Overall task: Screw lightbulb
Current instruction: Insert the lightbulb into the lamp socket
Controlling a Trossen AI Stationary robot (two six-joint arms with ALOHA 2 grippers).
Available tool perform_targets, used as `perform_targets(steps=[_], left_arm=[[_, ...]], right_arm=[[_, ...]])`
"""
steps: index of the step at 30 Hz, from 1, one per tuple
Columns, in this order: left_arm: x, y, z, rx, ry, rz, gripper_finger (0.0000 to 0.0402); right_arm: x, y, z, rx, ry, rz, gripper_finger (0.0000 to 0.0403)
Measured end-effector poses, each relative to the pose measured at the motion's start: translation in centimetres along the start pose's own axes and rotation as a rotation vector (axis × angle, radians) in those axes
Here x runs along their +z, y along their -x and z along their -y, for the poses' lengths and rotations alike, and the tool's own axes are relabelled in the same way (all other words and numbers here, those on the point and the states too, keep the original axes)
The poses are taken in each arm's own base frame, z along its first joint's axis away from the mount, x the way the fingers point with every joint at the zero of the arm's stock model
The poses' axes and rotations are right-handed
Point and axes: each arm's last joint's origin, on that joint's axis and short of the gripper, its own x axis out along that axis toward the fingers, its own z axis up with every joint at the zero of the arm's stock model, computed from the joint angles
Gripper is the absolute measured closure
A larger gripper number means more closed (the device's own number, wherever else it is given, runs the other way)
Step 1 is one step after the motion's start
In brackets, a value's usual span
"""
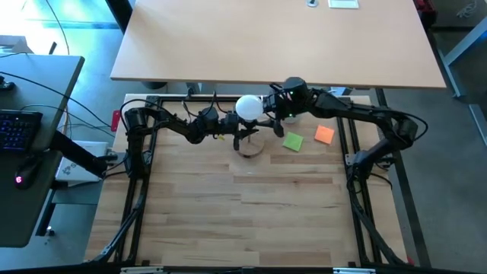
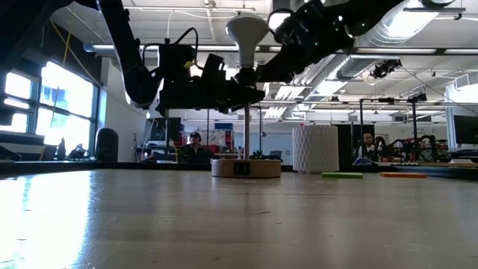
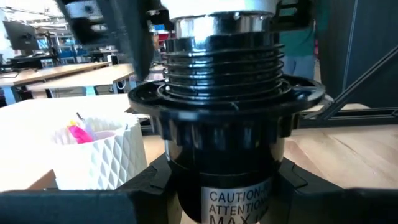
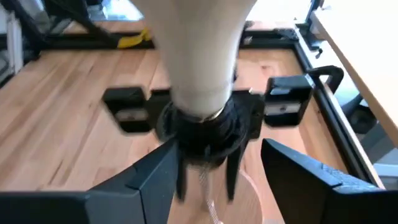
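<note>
The white lightbulb [image 1: 248, 106] stands upright with its metal screw base [image 3: 222, 56] partly down in the black socket [image 3: 224, 137]. The socket sits on a thin post above a round wooden base [image 2: 246, 167]. My left gripper [image 1: 237, 128] comes from the table's left and is shut on the socket. My right gripper [image 4: 221, 152] comes from the right, slanting down. It is open, with its fingers on either side of the bulb's neck [image 4: 200, 74] and the socket top. I see no touch there. My left gripper pinches the socket's black body [image 3: 186, 186], below its wide collar, between its two fingers. The fingers come level from the table's left. The socket stays upright on its post and wooden base, which rests on the table.
A white ribbed cup [image 3: 93, 155] with pink contents stands to the right of the socket and a little behind it. A green note [image 1: 293, 141] and an orange note [image 1: 324, 135] lie on the table to the right. The black frame rails [image 1: 358, 144] border the table. People sit in the room beyond [image 2: 196, 146].
</note>
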Motion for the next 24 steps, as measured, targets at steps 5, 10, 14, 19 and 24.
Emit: perform_targets(steps=[5,10,14,19,24], left_arm=[[-0.3,0.1,0.0,0.005,0.029,-0.025,0.0239],[-0.7,0.1,-0.2,0.008,0.021,-0.063,0.0195],[-1.2,0.2,-0.2,0.009,0.029,-0.110,0.0179],[-1.6,0.3,-0.2,0.006,0.028,-0.151,0.0174],[-2.2,0.4,-0.2,0.015,0.055,-0.203,0.0173]], right_arm=[[0.6,2.8,0.0,-0.033,0.010,0.003,0.0175],[-1.1,3.0,-0.3,-0.044,-0.026,0.025,0.0174],[-3.6,1.5,-1.6,-0.031,-0.091,0.097,0.0174],[-5.3,-0.3,-4.4,-0.136,-0.082,0.182,0.0174],[-4.7,-1.0,-6.0,-0.218,-0.024,0.198,0.0174]])
